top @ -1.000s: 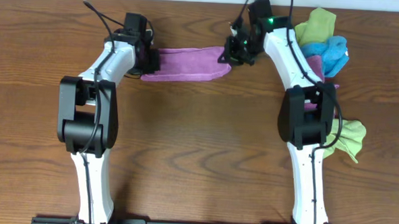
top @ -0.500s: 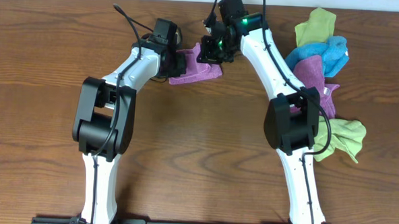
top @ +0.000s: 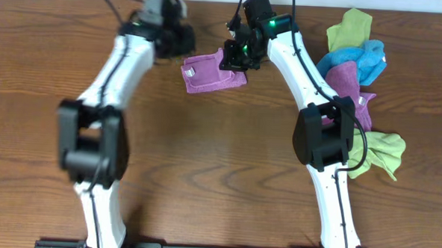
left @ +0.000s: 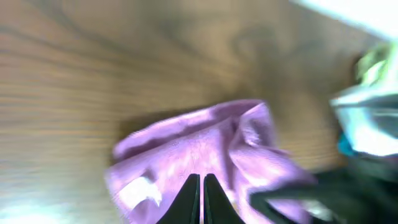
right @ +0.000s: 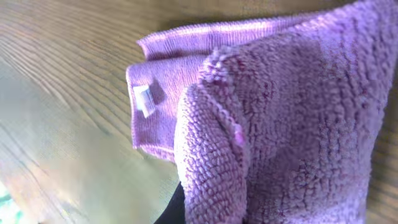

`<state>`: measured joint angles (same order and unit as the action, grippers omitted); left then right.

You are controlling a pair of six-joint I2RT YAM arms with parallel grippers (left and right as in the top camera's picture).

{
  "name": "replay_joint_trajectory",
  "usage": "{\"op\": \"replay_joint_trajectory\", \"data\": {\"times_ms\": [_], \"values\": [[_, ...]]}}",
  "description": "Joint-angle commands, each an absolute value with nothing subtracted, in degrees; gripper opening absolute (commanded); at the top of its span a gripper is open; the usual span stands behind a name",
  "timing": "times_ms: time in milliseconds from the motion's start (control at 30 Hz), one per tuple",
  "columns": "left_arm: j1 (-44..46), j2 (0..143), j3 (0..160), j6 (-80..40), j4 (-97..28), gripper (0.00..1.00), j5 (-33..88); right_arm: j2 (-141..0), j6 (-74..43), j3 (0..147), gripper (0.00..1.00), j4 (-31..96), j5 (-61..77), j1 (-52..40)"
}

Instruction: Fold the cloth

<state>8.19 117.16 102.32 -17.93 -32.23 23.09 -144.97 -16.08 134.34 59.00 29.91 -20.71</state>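
Note:
The purple cloth [top: 212, 73] lies partly folded on the wooden table, its white tag [top: 189, 72] at the left edge. My right gripper [top: 235, 59] is at the cloth's right edge, shut on it. In the right wrist view the cloth [right: 280, 112] drapes over the jaws and hides them, apart from a sliver of one dark finger [right: 173, 208]. My left gripper [top: 180, 41] is blurred, up and left of the cloth and apart from it. In the left wrist view its fingers [left: 193, 193] are shut and empty above the cloth [left: 205, 143].
A pile of other cloths lies at the right: green [top: 352, 26], blue [top: 364, 59], purple [top: 349, 76] and yellow-green [top: 384, 152]. The table's far edge runs close behind both grippers.
Both grippers brought the cloth's ends closer together, folding it partway. The left gripper has since swung up and away, still shut; the right gripper stays at the cloth.

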Motion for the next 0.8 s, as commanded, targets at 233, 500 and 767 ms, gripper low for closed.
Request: {"op": "replay_joint_trajectory", "data": {"times_ms": [233,500,767], "values": [[-0.14,98.28,104.47,-10.24,-55.57,0.06,16.93,-142.74,-13.19,135.7,0.01,55.92,17.19,-24.12],[-0.47,95.09,104.47,-8.78,-58.59,0.06,16.95,-143.41,-13.19,135.68,0.01,53.12,16.25,-25.96],[-0.47,94.91,104.47,-8.78,-57.67,0.06,16.95,-143.59,-13.21,135.63,0.62,50.76,20.69,-29.15]]}}
